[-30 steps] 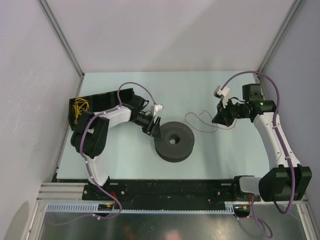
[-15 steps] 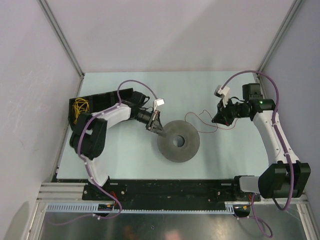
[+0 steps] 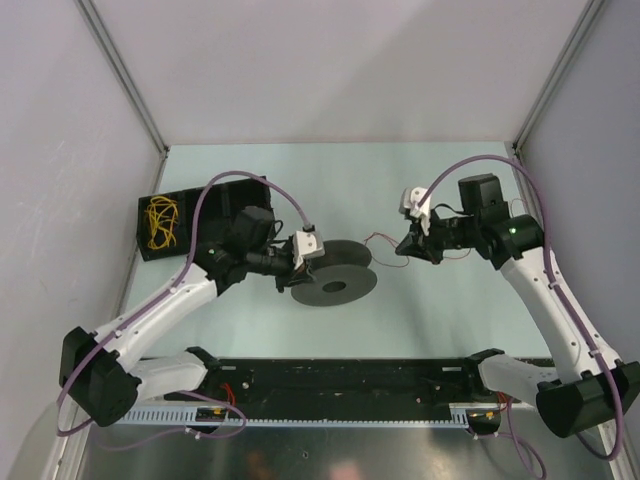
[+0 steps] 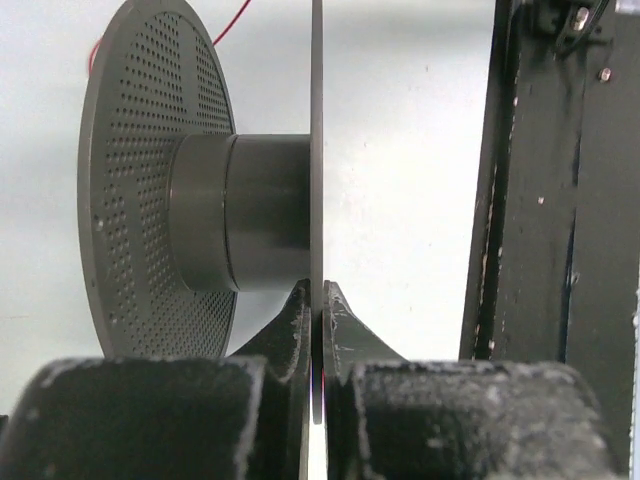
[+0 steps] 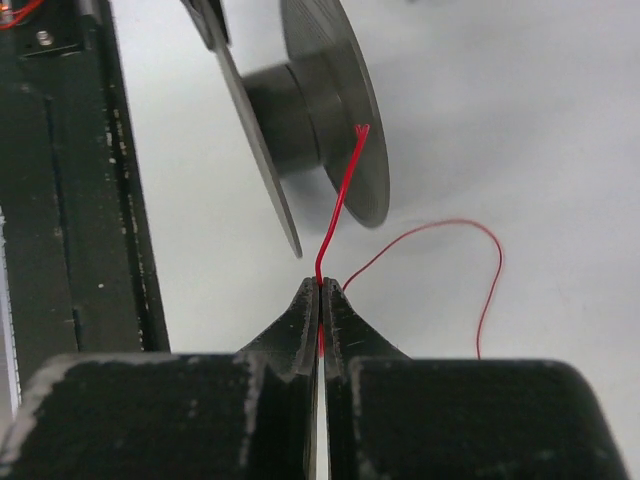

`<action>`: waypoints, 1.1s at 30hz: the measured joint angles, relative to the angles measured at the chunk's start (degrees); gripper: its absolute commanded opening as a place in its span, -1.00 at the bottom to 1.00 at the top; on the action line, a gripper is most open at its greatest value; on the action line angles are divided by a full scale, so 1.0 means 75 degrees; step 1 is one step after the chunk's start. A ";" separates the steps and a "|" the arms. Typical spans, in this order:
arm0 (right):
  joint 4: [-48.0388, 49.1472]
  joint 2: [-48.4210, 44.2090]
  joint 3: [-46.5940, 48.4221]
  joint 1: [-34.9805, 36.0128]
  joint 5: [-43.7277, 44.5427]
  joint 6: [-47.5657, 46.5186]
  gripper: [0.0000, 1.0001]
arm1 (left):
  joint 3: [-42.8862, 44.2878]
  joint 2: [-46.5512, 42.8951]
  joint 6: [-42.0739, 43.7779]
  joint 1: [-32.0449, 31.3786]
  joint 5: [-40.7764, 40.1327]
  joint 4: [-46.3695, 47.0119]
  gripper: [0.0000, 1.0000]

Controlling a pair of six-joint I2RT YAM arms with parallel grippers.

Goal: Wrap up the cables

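Note:
The dark grey spool [image 3: 338,284] is held tilted at the table's middle. My left gripper [image 3: 298,268] is shut on the rim of one of its thin flanges. In the left wrist view the gripper [image 4: 318,300] pinches that flange edge-on, with the hub and the perforated other flange [image 4: 150,200] to the left. My right gripper [image 3: 403,247] is shut on the thin red cable [image 3: 381,237] just right of the spool. In the right wrist view the gripper [image 5: 322,286] holds the cable [image 5: 340,195] with its frayed end pointing up at the spool [image 5: 300,110]. The rest of it loops away to the right [image 5: 470,232].
A black box [image 3: 150,248] holding yellow wire [image 3: 160,220] stands at the table's left edge. A black rail [image 3: 350,375] runs along the near edge, also seen as a black rail [image 4: 560,200] in the left wrist view. Side walls close in on both sides.
My left gripper has shut on the spool's flange and tipped the spool up from lying flat. My right gripper has carried the cable end left, closer to the spool.

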 measured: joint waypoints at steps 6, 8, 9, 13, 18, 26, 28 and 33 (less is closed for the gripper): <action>0.0125 -0.0128 0.0000 0.0982 0.0172 0.0055 -1.00 | -0.0283 -0.0029 0.0632 -0.0542 -0.0402 -0.0254 -1.00; 0.0119 -0.0125 0.0000 0.1192 0.0254 0.0015 -1.00 | -0.0283 -0.0026 0.0755 -0.0720 -0.0402 -0.0245 -1.00; 0.0119 -0.0119 0.0000 0.1341 0.0332 -0.0082 -1.00 | -0.0283 -0.0023 0.0813 -0.0778 -0.0385 -0.0248 -1.00; 0.0087 -0.0070 0.0000 0.1737 0.0501 -0.0417 -1.00 | -0.0280 0.0009 0.0903 -0.0901 -0.0248 -0.0254 -1.00; 0.0006 0.0096 0.0000 0.1982 0.0586 -0.0799 -1.00 | -0.0154 0.0178 0.0935 -0.0906 -0.0061 -0.0286 -0.86; -0.0003 0.0653 0.0000 0.2090 0.0586 -0.1099 -1.00 | 0.0026 0.0370 0.1037 -0.0906 0.0122 -0.0160 -0.06; 0.0012 0.0752 0.0000 0.2110 0.0586 -0.1148 -1.00 | 0.0102 0.0367 0.1011 -0.0906 0.0134 -0.0149 0.06; 0.0012 0.0898 0.0000 0.2159 0.0586 -0.1183 -1.00 | 0.0431 0.0318 0.0935 -0.0903 0.0178 -0.0230 0.18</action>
